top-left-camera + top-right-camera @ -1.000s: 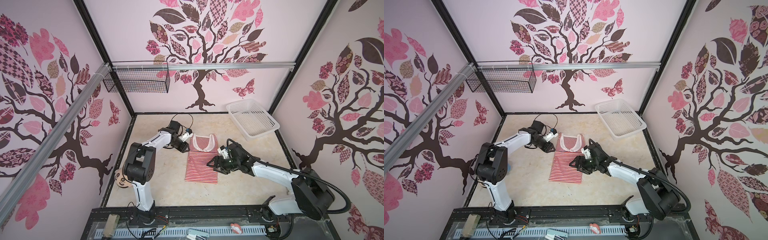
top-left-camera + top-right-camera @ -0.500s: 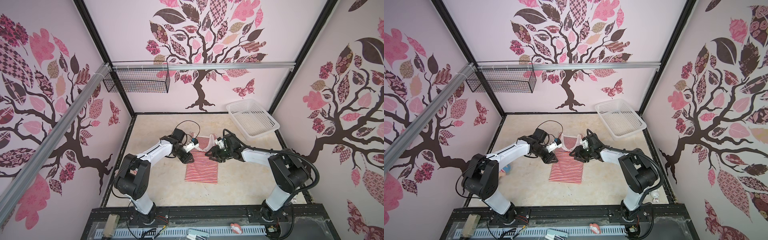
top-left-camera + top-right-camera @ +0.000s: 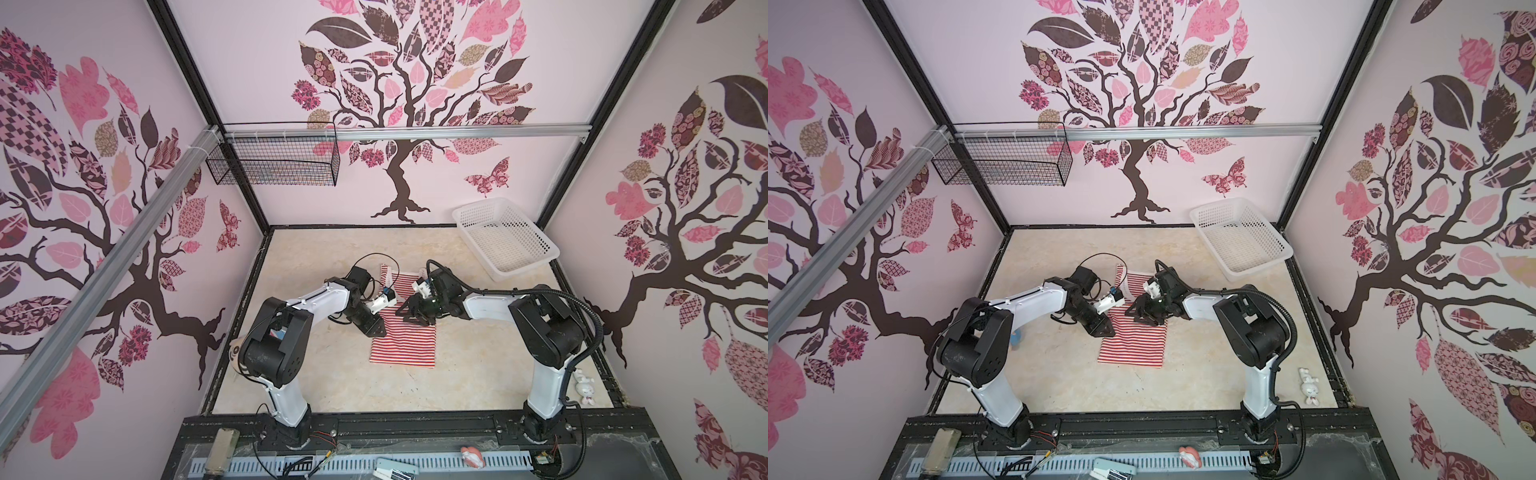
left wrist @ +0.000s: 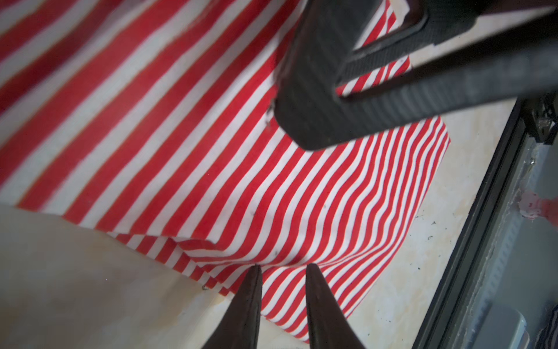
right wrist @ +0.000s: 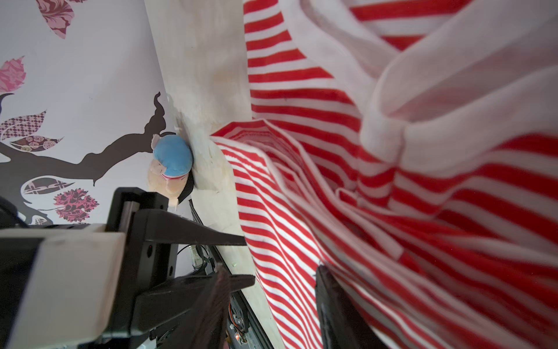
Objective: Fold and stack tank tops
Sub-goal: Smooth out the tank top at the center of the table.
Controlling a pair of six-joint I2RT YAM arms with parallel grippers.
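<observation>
One red-and-white striped tank top (image 3: 409, 347) lay in the middle of the tabletop (image 3: 316, 257). Its hem was turned to the front edge and its straps to the back edge, as both top views showed (image 3: 1133, 349). The lower half was flat. The upper half was raised and bunched between the two arms.

The left gripper (image 3: 379, 330) was low over the left side of the tank top. In the left wrist view its fingers stood close together with only a narrow gap (image 4: 282, 267), and the tips touched a small raised fold of the striped fabric (image 4: 211, 151). I could not tell if the fabric was really pinched there.

The right gripper (image 3: 405, 316) was over the right side, just beside the left one. In the right wrist view its fingers stood wider apart (image 5: 271, 269), with striped fabric between them and folds and white trim (image 5: 302, 99) beyond and to the right of them. If it held the fabric firmly, I could not tell.

A white plastic basket (image 3: 478, 206) stood at the back right corner. A small toy with a blue cap (image 5: 172, 157) lay at the left edge, and a small white figure (image 3: 585, 388) near the front right corner.
</observation>
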